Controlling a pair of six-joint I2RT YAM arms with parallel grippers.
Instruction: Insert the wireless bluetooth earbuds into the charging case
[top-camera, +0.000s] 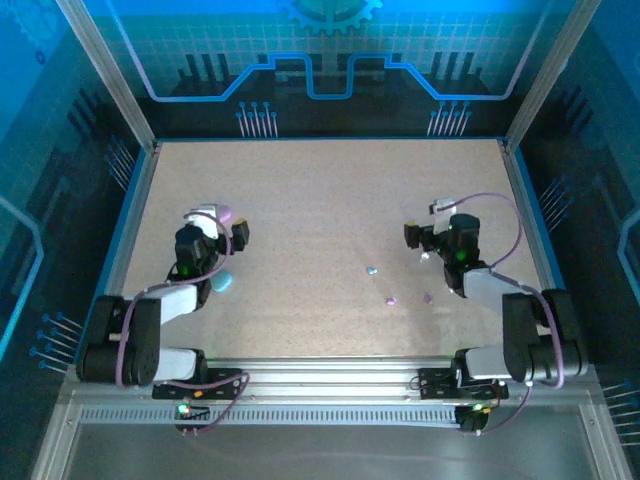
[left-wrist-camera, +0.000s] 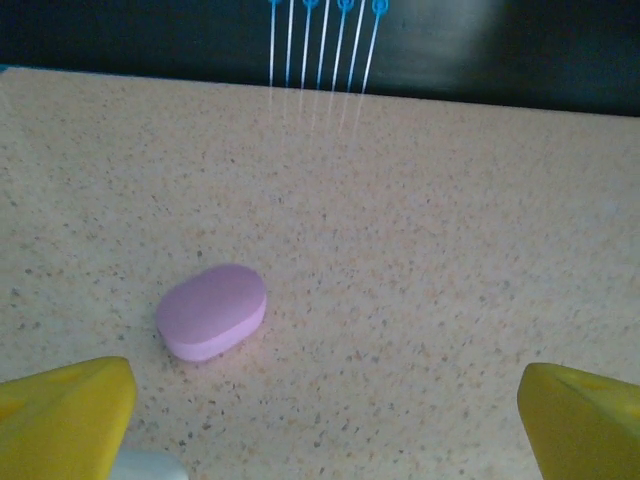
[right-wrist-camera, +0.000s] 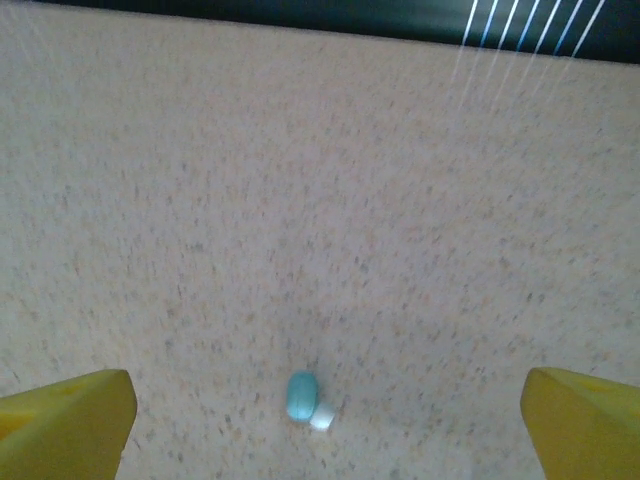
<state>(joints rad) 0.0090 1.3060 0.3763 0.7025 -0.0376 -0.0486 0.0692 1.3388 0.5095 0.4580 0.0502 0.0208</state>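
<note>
Earbuds (top-camera: 390, 299), tiny teal and purple pebbles, lie loose; left pincer (left-wrist-camera: 325, 400) and right pincer (right-wrist-camera: 325, 400) gape empty.

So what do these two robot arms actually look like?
The left arm and right arm have black joints and white links. A purple cable loops along each, a green light glows near each wrist, and the gripper fingers are yellow.

On the bench (right-wrist-camera: 300, 200) before me, a teal earbud (right-wrist-camera: 301, 396) shows a white tip (right-wrist-camera: 321, 417). A purple earbud (top-camera: 390, 299) and a second purple earbud (top-camera: 428, 297) lie apart. The pink charging case (left-wrist-camera: 211, 311) lies flat, closed.
</note>
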